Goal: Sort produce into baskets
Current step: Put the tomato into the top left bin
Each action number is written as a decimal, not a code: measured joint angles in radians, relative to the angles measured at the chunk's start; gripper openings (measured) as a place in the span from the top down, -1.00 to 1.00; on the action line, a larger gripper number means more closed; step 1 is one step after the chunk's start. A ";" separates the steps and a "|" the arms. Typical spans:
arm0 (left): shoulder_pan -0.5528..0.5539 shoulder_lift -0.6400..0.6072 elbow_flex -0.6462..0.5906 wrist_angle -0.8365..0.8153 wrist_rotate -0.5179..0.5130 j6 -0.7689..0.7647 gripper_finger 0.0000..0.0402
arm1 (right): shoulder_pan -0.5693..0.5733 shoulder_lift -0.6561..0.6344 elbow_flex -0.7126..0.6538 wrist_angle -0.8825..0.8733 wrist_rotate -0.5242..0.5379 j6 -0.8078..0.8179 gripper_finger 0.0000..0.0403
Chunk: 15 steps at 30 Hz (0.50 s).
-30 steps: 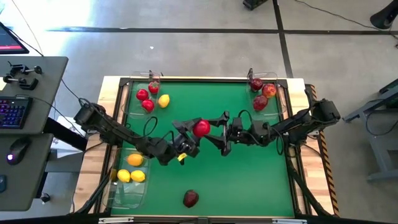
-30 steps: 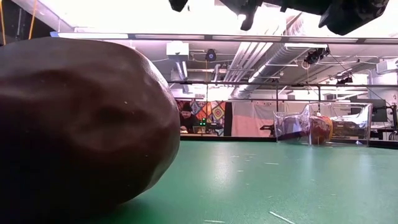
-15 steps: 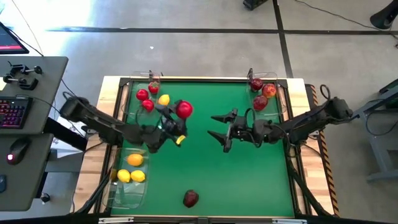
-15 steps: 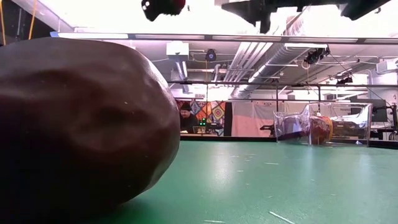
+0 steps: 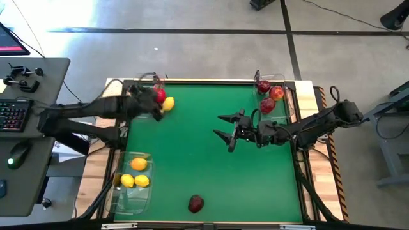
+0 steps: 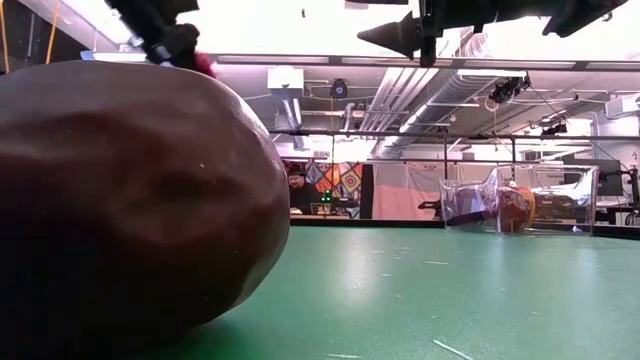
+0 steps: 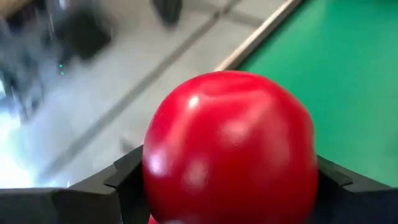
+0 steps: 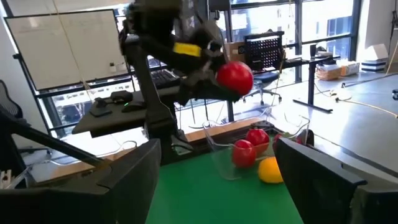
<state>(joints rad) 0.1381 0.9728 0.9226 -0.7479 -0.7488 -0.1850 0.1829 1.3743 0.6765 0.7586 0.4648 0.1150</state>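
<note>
A small bright red fruit [image 7: 230, 143] is held up by my left gripper [image 5: 158, 99] above the clear basket [image 8: 219, 149] at the table's far left. Three red fruits [image 8: 249, 146] lie in that basket, with a lemon [image 5: 168, 104] right by them; the arm hides most of the basket in the high view. My right gripper [image 5: 225, 128] stands open and empty above the table's middle, pointing left. A dark red apple [image 5: 196, 204] rests on the mat near the front edge. My left gripper pinches the red fruit by two opposite sides [image 7: 152, 171], one finger [image 7: 127, 183] on each. The fingers come from the table's left, slanting downward. The fruit is lifted clear, above the far-left basket.
A basket [image 5: 282, 82] at the far right holds dark red and red-yellow apples [image 5: 269, 96]. Another basket [image 5: 131, 195] at the near left holds three lemons [image 5: 135, 174]. A wooden frame [image 5: 211, 81] borders the green mat [image 5: 211, 166], whose middle is bare.
My left gripper has carried the red fruit from the table's middle toward the far left, over the far-left basket, and its wrist has rolled on the way. My right gripper has tipped to point level and has kept open near the middle.
</note>
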 joint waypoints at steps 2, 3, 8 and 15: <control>0.099 -0.016 0.001 -0.096 0.092 -0.048 -0.34 | 0.000 0.000 0.000 0.000 0.000 0.000 -0.52; 0.149 -0.018 0.001 -0.138 0.147 -0.063 -0.34 | 0.000 0.000 0.000 0.000 0.000 0.000 -0.52; 0.373 -0.001 0.001 -0.273 0.399 -0.037 -0.34 | 0.000 0.000 0.000 0.000 0.000 -0.001 -0.52; 0.561 0.082 0.001 -0.394 0.518 0.077 -0.34 | 0.000 0.000 0.000 -0.001 0.000 -0.001 -0.52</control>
<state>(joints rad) 0.6996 1.0553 0.9234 -1.1419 -0.2306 -0.1081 0.1829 1.3739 0.6765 0.7574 0.4648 0.1137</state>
